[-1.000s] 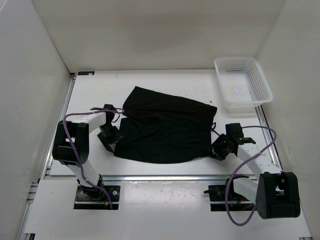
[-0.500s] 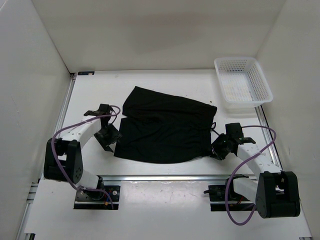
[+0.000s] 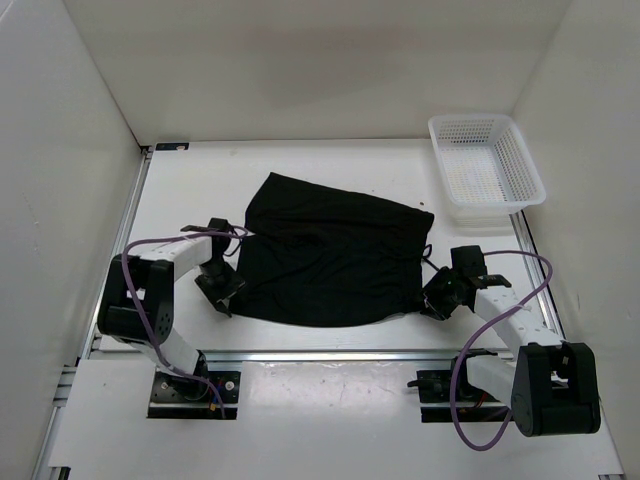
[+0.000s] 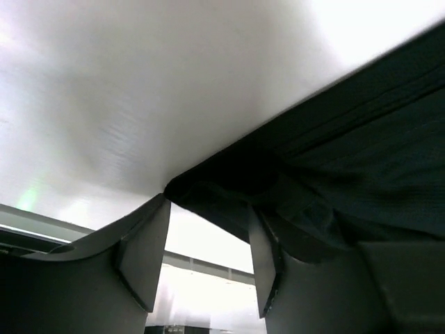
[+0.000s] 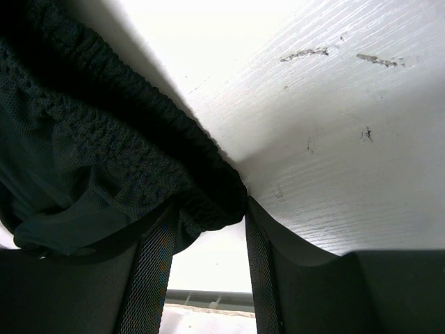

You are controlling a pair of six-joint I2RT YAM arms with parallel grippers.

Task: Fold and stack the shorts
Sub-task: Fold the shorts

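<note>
Left pincer, right pincer at shorts corners

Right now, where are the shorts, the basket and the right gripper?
shorts (image 3: 330, 265): top view, middle of the black fabric.
basket (image 3: 490, 213): top view, its near wall.
right gripper (image 3: 433, 303): top view, between its fingertips at the shorts' corner.

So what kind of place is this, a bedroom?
Probably a robot lab test cell: two arms bolted to a white table, bare white walls around it, and only black shorts and a plastic basket.
</note>
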